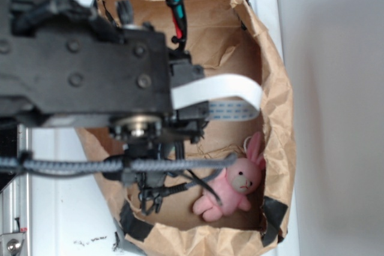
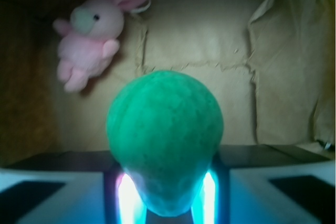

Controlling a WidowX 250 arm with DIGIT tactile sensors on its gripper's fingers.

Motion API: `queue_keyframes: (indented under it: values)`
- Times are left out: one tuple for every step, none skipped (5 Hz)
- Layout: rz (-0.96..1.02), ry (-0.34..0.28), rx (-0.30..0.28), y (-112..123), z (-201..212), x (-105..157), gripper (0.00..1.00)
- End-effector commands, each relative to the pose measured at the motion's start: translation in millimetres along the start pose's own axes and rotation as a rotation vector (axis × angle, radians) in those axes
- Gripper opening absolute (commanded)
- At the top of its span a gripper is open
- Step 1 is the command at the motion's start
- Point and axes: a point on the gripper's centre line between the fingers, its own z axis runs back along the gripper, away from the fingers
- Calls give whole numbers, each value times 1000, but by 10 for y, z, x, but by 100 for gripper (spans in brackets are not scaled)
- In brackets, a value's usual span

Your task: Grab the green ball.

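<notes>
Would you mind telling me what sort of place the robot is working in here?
Probably a lab or hobby test setup: a brown paper bag lying open as a bin on a white surface, holding toys, a pink plush bunny and a green ball between the gripper fingers.

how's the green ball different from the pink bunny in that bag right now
The green ball is round, plain and mint green; the pink bunny is a limbed plush with long ears and a face. The ball sits between the tool's lit fingers; the bunny lies untouched, apart from it, on the bag's floor. Both are inside the brown paper bag.
</notes>
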Motion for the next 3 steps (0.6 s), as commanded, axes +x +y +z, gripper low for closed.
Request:
queue_keyframes:
  values:
    - [33,-72,11,235,347,239,0]
    - [50,-97,32,214,268,211,0]
    - [77,-104,30,219,214,182,0]
